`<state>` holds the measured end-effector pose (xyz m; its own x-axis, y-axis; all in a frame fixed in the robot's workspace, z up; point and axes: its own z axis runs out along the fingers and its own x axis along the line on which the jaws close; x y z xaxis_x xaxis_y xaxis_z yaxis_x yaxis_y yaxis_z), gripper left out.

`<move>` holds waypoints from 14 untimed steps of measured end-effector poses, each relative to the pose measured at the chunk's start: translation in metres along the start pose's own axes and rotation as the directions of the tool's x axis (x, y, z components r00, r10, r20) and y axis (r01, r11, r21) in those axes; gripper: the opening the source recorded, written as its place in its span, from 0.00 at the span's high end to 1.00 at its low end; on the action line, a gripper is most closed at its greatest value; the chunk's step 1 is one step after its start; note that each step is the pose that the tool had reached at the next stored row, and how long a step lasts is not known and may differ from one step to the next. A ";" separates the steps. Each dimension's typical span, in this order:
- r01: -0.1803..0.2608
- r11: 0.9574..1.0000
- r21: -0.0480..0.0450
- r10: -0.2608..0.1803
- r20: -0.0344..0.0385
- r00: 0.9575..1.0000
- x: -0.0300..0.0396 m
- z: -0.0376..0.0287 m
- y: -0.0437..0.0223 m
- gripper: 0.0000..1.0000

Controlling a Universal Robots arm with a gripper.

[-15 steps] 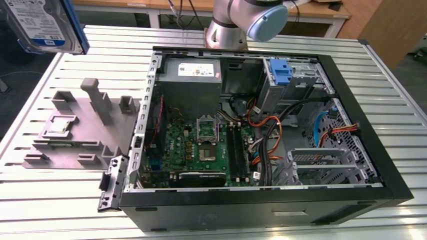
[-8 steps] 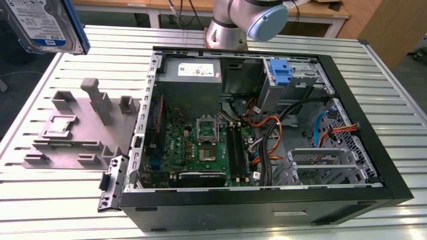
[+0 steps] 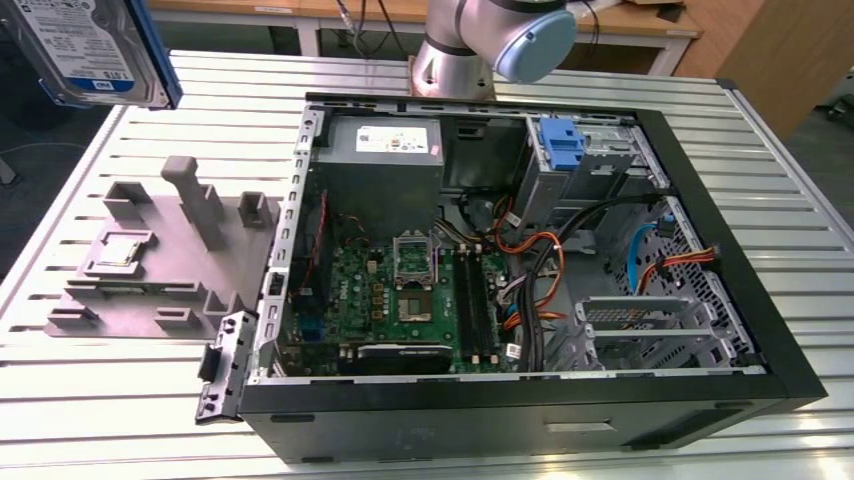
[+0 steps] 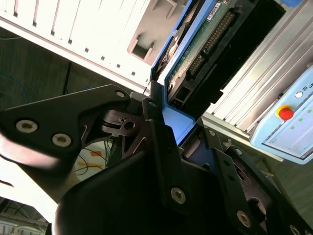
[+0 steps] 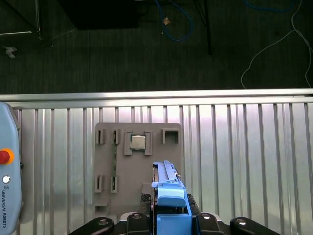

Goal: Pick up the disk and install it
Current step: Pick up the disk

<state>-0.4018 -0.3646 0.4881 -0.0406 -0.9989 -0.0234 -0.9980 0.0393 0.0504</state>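
Observation:
The disk (image 3: 94, 50), silver with a white-and-blue label and blue side rails, hangs high in the air at the exterior view's top left, above the table's corner. In the second wrist view its green circuit-board underside (image 4: 198, 46) shows, and my gripper (image 4: 178, 129) is shut on its blue rail end, with a black finger (image 4: 156, 117) against each side. In the first wrist view the disk (image 5: 168, 188) stands edge-on between the fingers of my gripper (image 5: 170, 219), above the grey fixture plate (image 5: 137, 166).
An open computer case (image 3: 747, 330) lies on the slatted table, with a blue bracket (image 3: 563, 145) in its drive bay at the back. The grey fixture plate (image 3: 160, 250) holds a chip (image 3: 118, 250). A pendant (image 5: 7, 171) lies beside it.

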 end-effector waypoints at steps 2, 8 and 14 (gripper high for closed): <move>0.000 1.000 0.000 0.000 0.000 1.000 0.0000 0.0000 -0.0006 0.64; 0.000 1.000 0.000 0.000 0.000 1.000 -0.0001 -0.0002 -0.0031 0.64; 0.000 1.000 0.000 0.000 0.000 1.000 -0.0002 -0.0003 -0.0060 0.64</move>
<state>-0.3958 -0.3646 0.4881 -0.0405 -0.9989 -0.0235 -0.9980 0.0393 0.0504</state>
